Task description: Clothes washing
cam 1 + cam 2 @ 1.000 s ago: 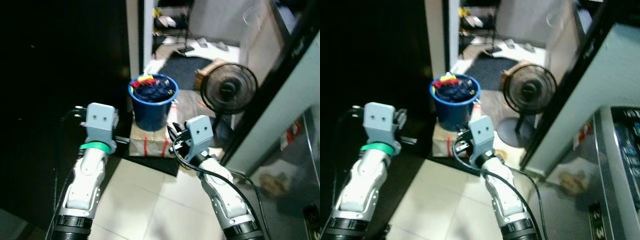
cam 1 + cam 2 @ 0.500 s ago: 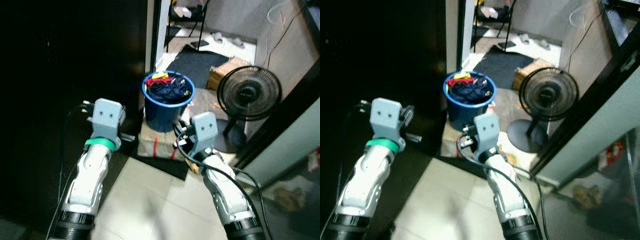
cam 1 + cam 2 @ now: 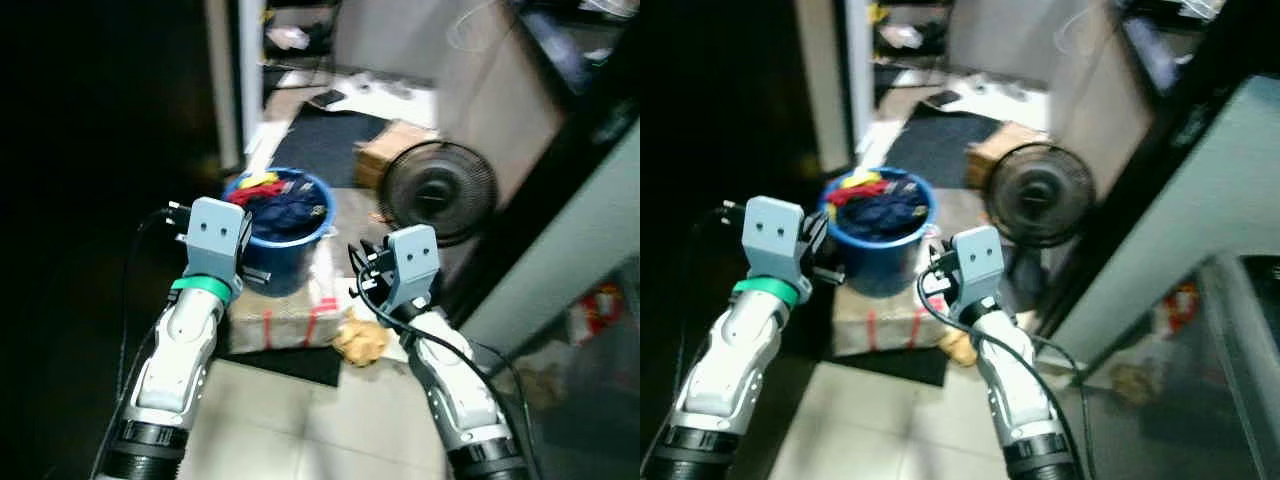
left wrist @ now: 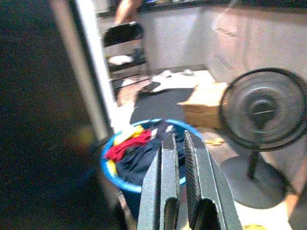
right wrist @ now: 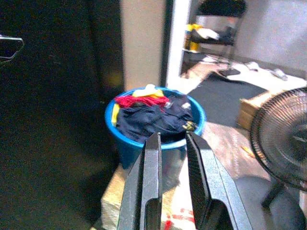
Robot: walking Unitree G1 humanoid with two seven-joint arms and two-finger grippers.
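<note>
Your blue bucket of clothes, dark navy with red and yellow pieces on top, stands on a taped cardboard box near its front edge, on the floor beside a dark door. Both arms are raised toward it. Left gripper: fingers nearly together, holding nothing. Right gripper: narrow gap, likewise holding nothing. A black standing fan stands just right of the box.
</note>
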